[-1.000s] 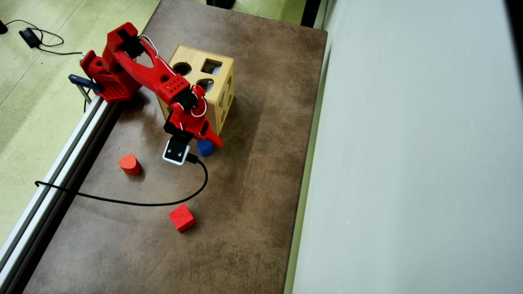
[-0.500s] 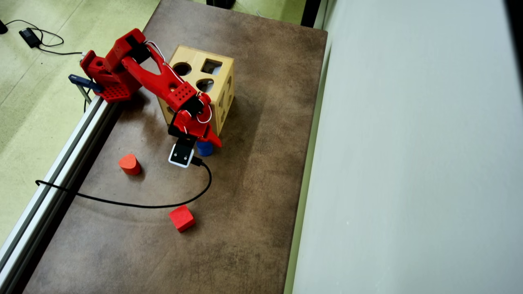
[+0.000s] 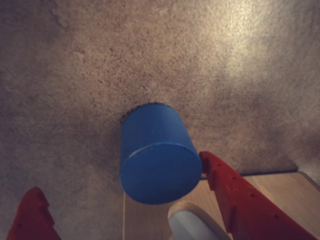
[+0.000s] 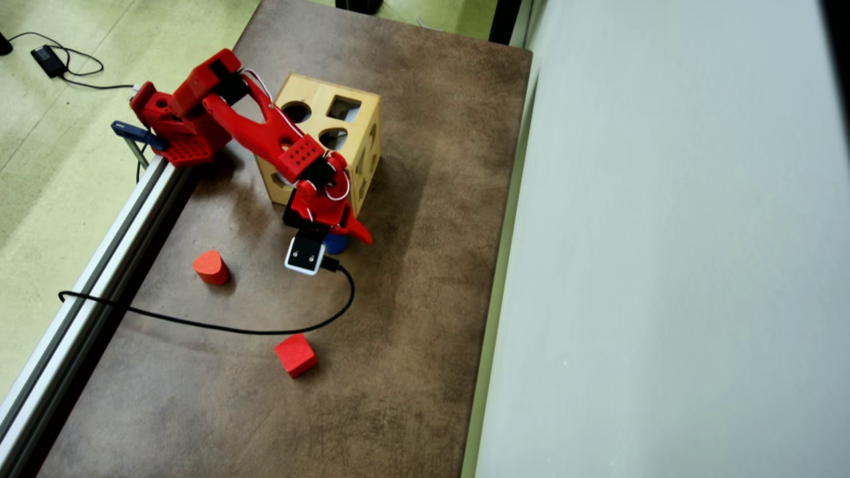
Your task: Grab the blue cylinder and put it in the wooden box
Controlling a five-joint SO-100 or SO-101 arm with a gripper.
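1. on the brown table [image 4: 412, 318], the blue cylinder [image 3: 157, 157] stands upright just beside the lower corner of the wooden box [image 4: 362, 143] in the overhead view, where only a sliver of blue [image 4: 337, 244] shows under the arm.
2. the gripper [image 3: 120, 200] sits low over the cylinder with its jaws spread wide; in the wrist view one red fingertip [image 3: 32, 215] is well off to the left of the block and the other finger [image 3: 235, 195] lies just at its right side, and whether that one touches is hard to tell.
3. nothing is held between the jaws.
4. the wrist view shows light wood of the box [image 3: 270, 187] at the bottom edge, behind the right finger.
5. the red arm [image 4: 259, 133] reaches from its base at the table's left rail across the box's top face.
6. a red rounded block [image 4: 210, 267] sits well to the left of the gripper in the overhead view, and a red cube [image 4: 295, 354] lies nearer the bottom, both apart from the cylinder.
7. a black cable [image 4: 219, 326] curves over the table from the wrist camera [image 4: 305, 255] to the rail.
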